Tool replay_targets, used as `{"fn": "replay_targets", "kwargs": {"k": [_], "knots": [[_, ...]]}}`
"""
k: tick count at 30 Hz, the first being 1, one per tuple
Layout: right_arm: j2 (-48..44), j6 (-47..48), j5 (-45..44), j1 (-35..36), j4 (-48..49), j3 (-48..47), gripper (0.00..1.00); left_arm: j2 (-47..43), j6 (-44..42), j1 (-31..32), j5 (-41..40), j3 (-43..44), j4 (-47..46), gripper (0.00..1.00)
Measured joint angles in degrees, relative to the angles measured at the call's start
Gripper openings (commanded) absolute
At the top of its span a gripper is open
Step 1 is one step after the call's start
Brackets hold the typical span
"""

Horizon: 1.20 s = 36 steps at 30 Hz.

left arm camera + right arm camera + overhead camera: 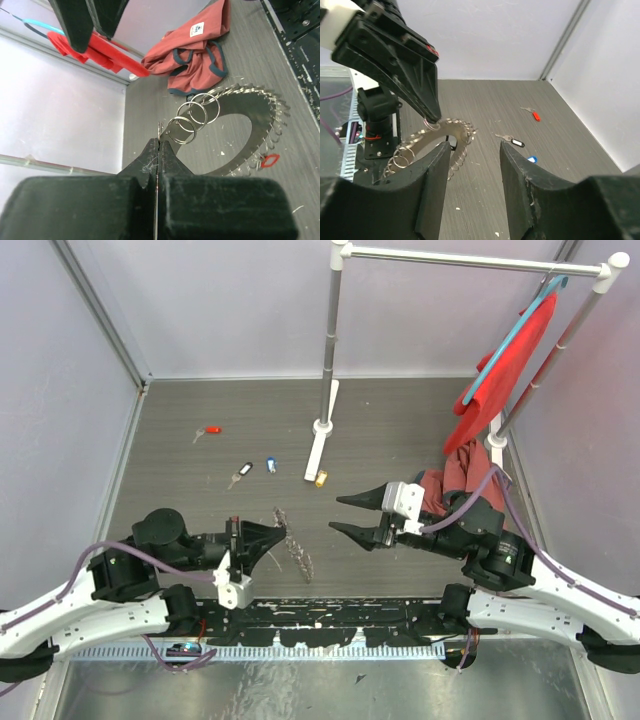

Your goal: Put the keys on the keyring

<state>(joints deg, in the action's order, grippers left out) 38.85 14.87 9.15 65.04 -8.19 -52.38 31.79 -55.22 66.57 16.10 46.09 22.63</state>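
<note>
The keyring (299, 556) is a large flat grey ring fringed with small silvery split rings. My left gripper (283, 533) is shut on its upper edge and holds it up in the air; the left wrist view shows the ring (260, 125) beyond the closed tips (159, 145). My right gripper (346, 513) is open and empty, just right of the ring, which it also sees (456, 129). The keys lie loose farther back: red (212, 430), black (245, 469), blue (271, 465), yellow (321, 478). The right wrist view shows the red (536, 115), black (516, 143) and blue (532, 160) keys.
A white clothes rack stands at the back, its pole base (323, 425) near the yellow key. A red cloth (505, 360) hangs on it at right. A red garment (452, 478) lies heaped behind my right arm. Walls close in on the left, back and right.
</note>
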Motion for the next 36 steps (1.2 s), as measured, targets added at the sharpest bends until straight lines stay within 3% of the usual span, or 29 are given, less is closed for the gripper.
{"fn": "replay_targets", "kwargs": {"k": [11, 18, 21, 25, 26, 29, 36], "knots": [[0.28, -1.86, -6.8, 0.0, 2.64, 3.43, 0.58, -1.86, -6.19, 0.0, -0.35, 0.0, 1.97, 0.0], [4.96, 2.84, -9.44, 0.0, 3.8, 3.43, 0.6, 2.56, 3.91, 0.02, -2.27, 3.74, 4.83, 0.0], [8.02, 3.52, -10.84, 0.0, 3.1, 3.43, 0.57, 3.87, 11.04, 0.0, -4.55, 4.94, 4.74, 0.0], [10.88, 0.57, -16.13, -0.22, 0.7, 3.08, 0.37, 3.93, 19.65, 0.02, -8.76, 4.96, 4.85, 0.0], [11.43, -0.72, -17.64, -0.68, -0.09, 2.69, 0.36, 3.93, 21.35, 0.0, -9.6, 4.96, 5.05, 0.0], [13.64, -5.75, -19.32, -4.9, -2.49, 0.17, 0.42, 3.21, 25.27, 0.0, -11.15, 4.94, 6.49, 0.0], [24.11, -17.92, -15.87, -20.92, -4.83, -6.03, 0.43, -2.82, 31.32, 0.0, -15.41, 3.67, 8.66, 0.0]]}}
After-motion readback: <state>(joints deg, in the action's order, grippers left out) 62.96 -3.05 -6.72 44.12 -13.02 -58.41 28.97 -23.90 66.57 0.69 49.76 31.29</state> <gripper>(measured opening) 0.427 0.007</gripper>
